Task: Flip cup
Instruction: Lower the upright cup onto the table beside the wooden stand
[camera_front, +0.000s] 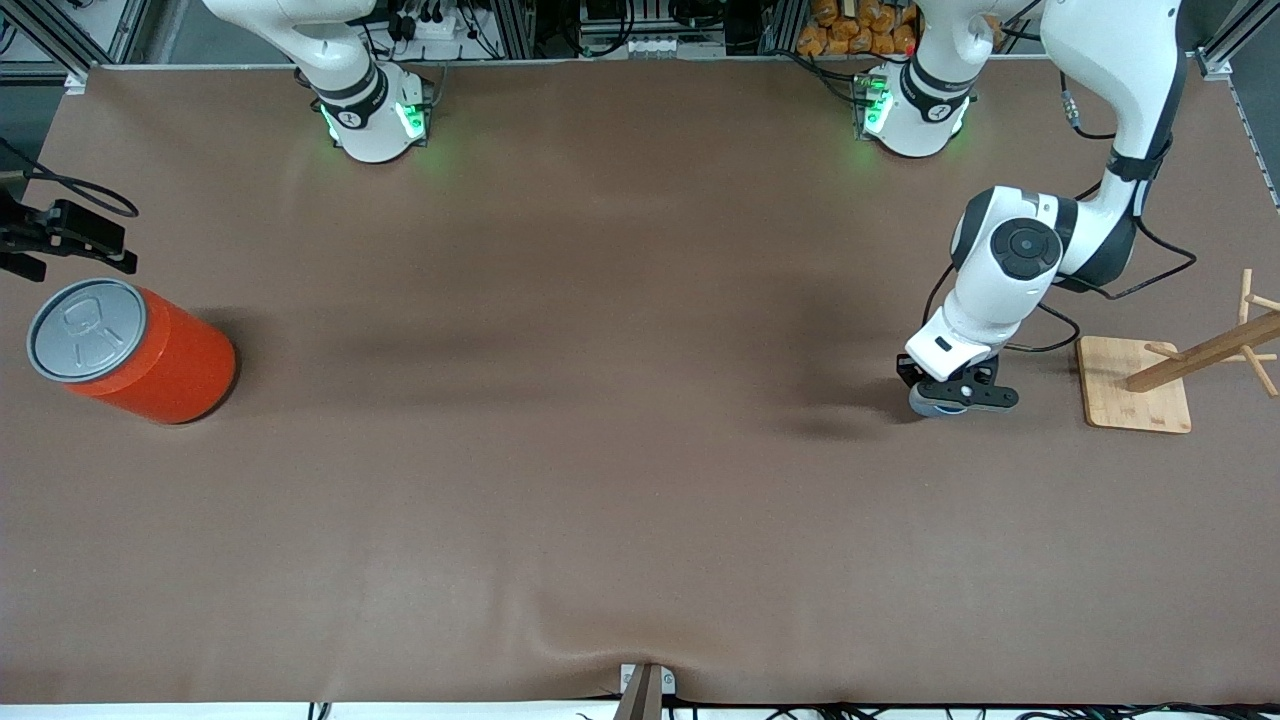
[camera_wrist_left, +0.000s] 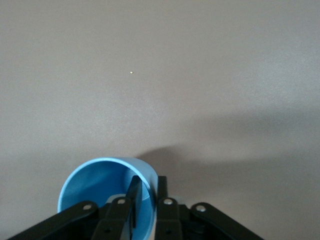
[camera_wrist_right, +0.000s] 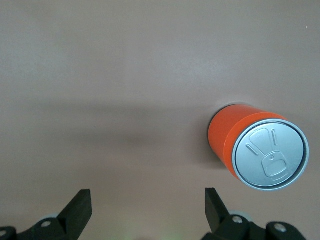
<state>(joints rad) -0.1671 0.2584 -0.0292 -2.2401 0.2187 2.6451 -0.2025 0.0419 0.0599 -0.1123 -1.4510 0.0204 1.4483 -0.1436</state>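
the cup stands upright on the table, mouth up, toward the left arm's end, beside the wooden rack. in the front view only a sliver of the cup shows under the gripper.

the left gripper is down at the cup. its 2 fingers straddle the cup wall: 1 inside the mouth, 1 outside against the wall. the gap between them is narrow, about the width of the wall. whether they press the wall or stand just clear of it cannot be told. in the front view the left gripper sits low over the table, the arm bent down from its base.

the right gripper waits above the table at the right arm's end, close to the can. its fingers stand wide apart and hold nothing. in the front view only its dark body shows at the picture's edge.

the can is orange with a grey pull-tab lid and stands upright on the table. the rack has a flat square base and a slanted post with pegs; its base lies just beside the left gripper, not touching it.
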